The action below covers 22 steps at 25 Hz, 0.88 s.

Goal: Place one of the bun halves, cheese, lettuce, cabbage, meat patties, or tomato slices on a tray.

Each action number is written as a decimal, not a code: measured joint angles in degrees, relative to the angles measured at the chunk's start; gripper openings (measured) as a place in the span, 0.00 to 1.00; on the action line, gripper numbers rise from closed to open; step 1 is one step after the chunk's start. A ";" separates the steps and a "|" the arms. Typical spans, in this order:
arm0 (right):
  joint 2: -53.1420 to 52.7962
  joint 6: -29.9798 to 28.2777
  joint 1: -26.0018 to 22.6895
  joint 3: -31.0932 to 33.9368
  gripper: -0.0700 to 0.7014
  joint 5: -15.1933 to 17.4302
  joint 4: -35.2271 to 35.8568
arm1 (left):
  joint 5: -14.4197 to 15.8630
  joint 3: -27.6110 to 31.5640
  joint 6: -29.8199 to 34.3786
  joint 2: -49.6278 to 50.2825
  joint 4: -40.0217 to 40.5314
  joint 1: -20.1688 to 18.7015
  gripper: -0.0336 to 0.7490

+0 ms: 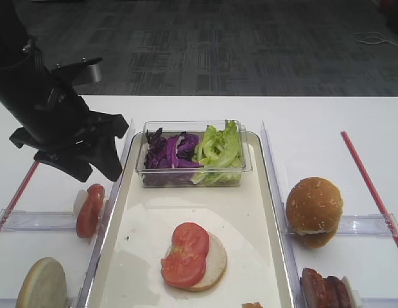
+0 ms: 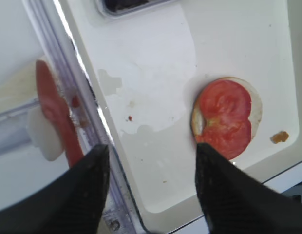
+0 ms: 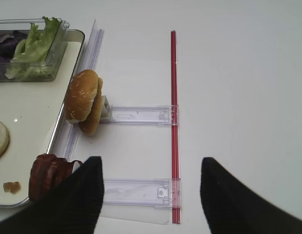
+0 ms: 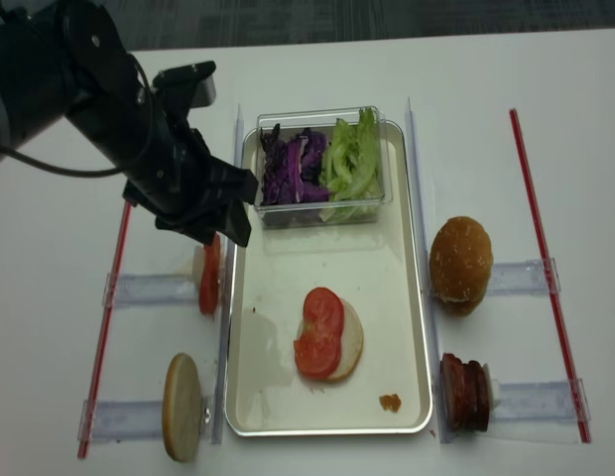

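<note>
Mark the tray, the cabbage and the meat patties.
tray [image 4: 387, 297]: realsense high view, bare floor right of the bun.
cabbage [image 4: 285, 171]: realsense high view, middle of the purple shreds.
meat patties [image 4: 464, 393]: realsense high view, middle of the upright stack.

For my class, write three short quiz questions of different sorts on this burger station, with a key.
1. True or false: two tomato slices lie on a bun half on the tray.
2. Which stands right of the tray? A) meat patties B) cheese C) a knife
3. Fill in: the clear box holds lettuce and purple ____.

Key: 1 true; 2 A; 3 cabbage.
</note>
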 joint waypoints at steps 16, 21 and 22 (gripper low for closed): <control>0.00 -0.22 0.00 0.00 0.68 0.00 0.00 | 4.54 -0.25 -1.66 0.00 7.70 6.93 0.52; 0.00 -0.22 0.00 0.00 0.68 0.00 0.00 | 5.21 -0.25 -2.81 0.00 10.61 10.23 0.52; 0.00 -0.22 0.00 0.00 0.68 0.00 0.00 | 5.21 -0.25 -3.04 0.00 11.25 10.93 0.52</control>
